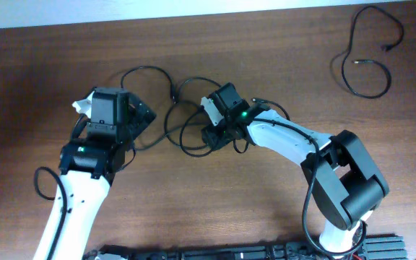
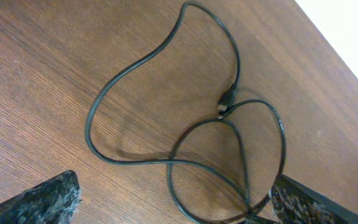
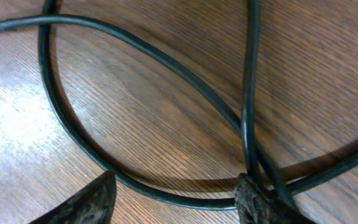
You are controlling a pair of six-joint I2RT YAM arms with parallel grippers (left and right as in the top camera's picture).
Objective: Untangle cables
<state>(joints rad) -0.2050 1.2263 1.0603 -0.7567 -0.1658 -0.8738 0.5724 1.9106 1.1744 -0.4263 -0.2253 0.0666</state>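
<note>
Overhead, the near edge is crowded with both arms' bases, with bare wood open between them. Further in, the left gripper (image 1: 143, 115) is spread as wide as it goes and holds nothing; its wrist view shows a loop lying by one finger (image 2: 303, 199). Just beside it, the right gripper (image 1: 214, 137) stands half parted, low over crossed strands; the gap looks wider than the cord, so nothing is clamped. The tangled cables (image 1: 172, 108) lie mid-table between the two grippers, a plug end (image 2: 227, 99) resting on one loop. Toward the far right corner a separate cable (image 1: 367, 58) lies loose, well apart. The table (image 1: 266, 43) is dark brown wood, and its far edge meets something pale.
</note>
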